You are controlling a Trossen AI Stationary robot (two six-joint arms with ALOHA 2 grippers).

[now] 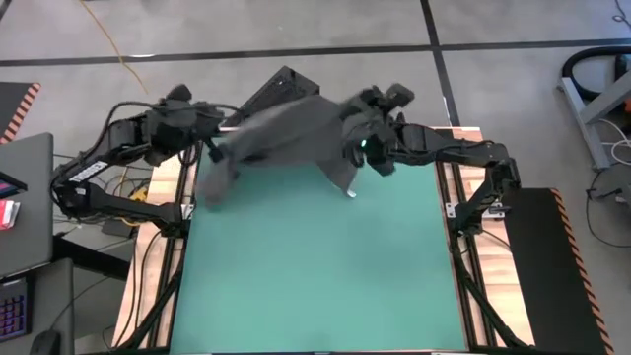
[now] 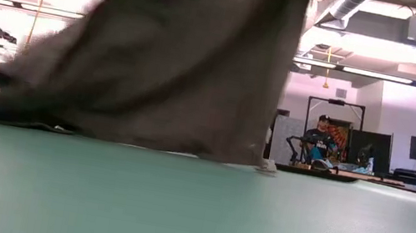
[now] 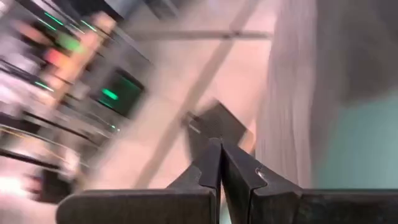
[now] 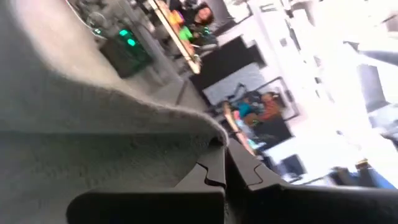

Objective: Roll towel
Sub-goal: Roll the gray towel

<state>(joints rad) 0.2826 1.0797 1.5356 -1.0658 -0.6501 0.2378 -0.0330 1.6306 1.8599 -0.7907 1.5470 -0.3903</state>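
Towel draped over green table, right end effector clamped on its edge, left end effector closed (empty), seated person beyond

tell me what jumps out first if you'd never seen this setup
The dark grey towel hangs lifted over the far edge of the green table, its lower edge trailing on the surface. The right end effector is shut on the towel's top edge; the left end effector sits shut beside its other end.
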